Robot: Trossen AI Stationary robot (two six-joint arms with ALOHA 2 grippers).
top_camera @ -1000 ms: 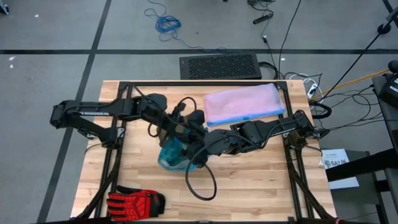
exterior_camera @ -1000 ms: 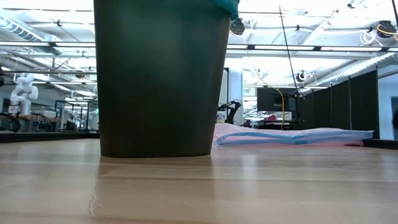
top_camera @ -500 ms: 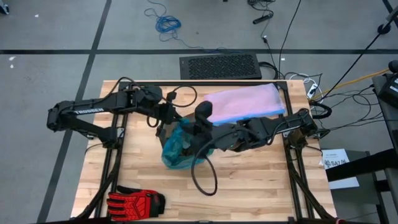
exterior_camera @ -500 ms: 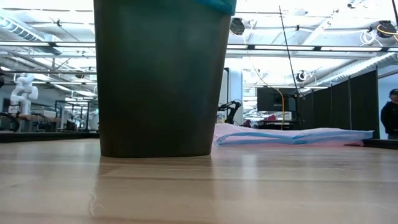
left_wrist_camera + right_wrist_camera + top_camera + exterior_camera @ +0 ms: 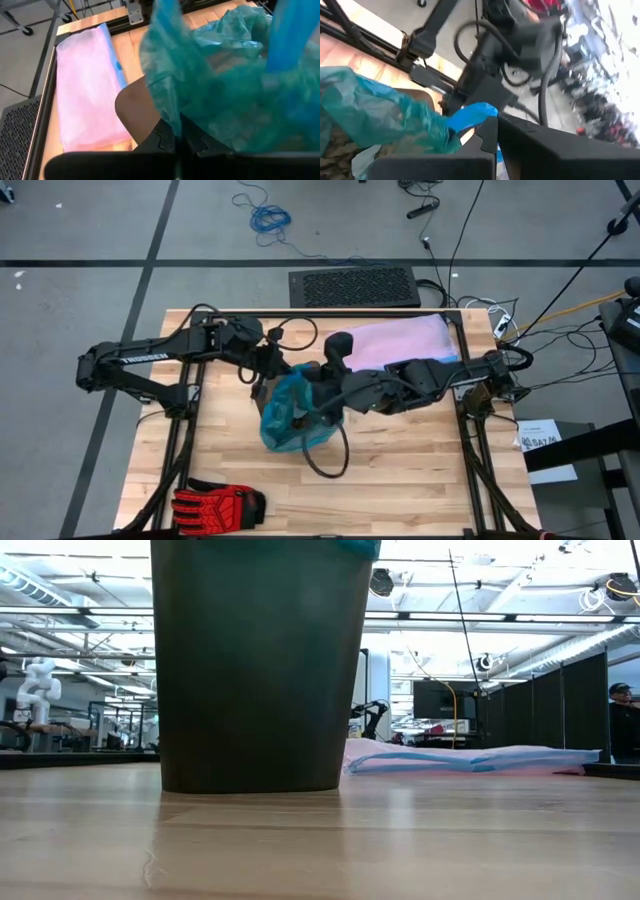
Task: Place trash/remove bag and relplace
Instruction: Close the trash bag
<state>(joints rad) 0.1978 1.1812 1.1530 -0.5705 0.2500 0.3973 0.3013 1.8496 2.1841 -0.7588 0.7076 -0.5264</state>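
A dark bin [image 5: 258, 670] stands on the wooden table [image 5: 400, 470], left of its middle. The teal bag [image 5: 293, 412] billows out of the bin's top, bunched and crumpled. Inside it I see a pale wad [image 5: 364, 159] and brownish shreds of trash [image 5: 334, 144]. My left gripper [image 5: 266, 372] is at the bin's far-left side, shut on the bag. My right gripper [image 5: 325, 387] is at the bin's right side, shut on a blue drawstring loop. The low view shows the bin's wall and a bit of teal [image 5: 360, 547] at its rim, but neither gripper. My left gripper pinches the bag's thin teal film [image 5: 171, 119] between its two fingers, at the mouth on the bin's far-left side. The fingers slant down from the table's left. The film rises crumpled above the bin's rim [image 5: 131, 102]. My right gripper pinches the blue drawstring loop [image 5: 470, 115] at the bag's mouth between its two fingers. The fingers come from the table's right, nearly level. The loop stands clear above the bin, and the teal film [image 5: 375, 115] trails away from it.
A pale lilac bag [image 5: 392, 345] with a blue rim lies flat at the far right of the table. A red-and-black glove [image 5: 215, 503] lies at the near left corner. A loose black cable [image 5: 325, 460] loops over the wood near the bin.
My left gripper has drawn back from over the bin toward the table's far-left. My right gripper has gone toward the far edge and slightly up with the drawstring. The bag has spread out, and more teal film shows above the bin.
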